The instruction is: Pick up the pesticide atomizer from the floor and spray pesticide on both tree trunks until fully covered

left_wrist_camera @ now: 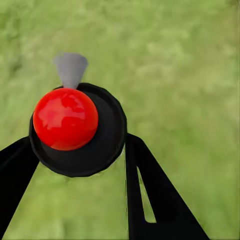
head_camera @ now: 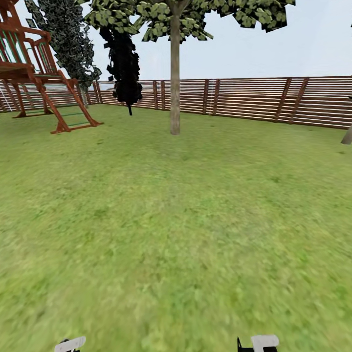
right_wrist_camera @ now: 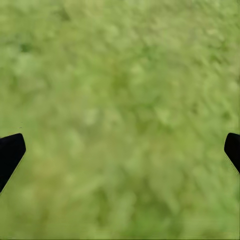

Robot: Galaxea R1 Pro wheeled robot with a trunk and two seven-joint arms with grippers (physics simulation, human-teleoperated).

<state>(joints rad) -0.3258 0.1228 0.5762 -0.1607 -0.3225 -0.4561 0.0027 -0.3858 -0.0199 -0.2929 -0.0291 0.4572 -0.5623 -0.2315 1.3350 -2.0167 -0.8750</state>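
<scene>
Left hand: my left gripper point(left_wrist_camera: 80, 165) is clamped on the atomizer point(left_wrist_camera: 77, 130), a black finger point(left_wrist_camera: 150, 195) on each side of its round black body.
Atomizer: seen from above in my left wrist view, red ball cap point(left_wrist_camera: 65, 119) on top, grey cone nozzle point(left_wrist_camera: 70, 69) sticking out past the cap; lawn below it.
Right hand: my right gripper point(right_wrist_camera: 120, 150) is spread wide with nothing between the fingers; the black fingertips point(right_wrist_camera: 10, 152) show at the picture's two sides over grass.
Tree: one tree point(head_camera: 175, 14) stands ahead of me on the lawn point(head_camera: 176, 220), its pale bare trunk point(head_camera: 175, 78) upright, well apart from my arms.
Fence: brown slat fence point(head_camera: 254, 100) runs behind the trunk.
Conifer: near-black conifer point(head_camera: 122, 63) left of the trunk, by the fence.
Play frame: red-brown wooden play frame point(head_camera: 44, 78) further left of the trunk.
Second trunk: a sliver of trunk point(head_camera: 347, 136) far right of the tree; I cannot tell what kind.
</scene>
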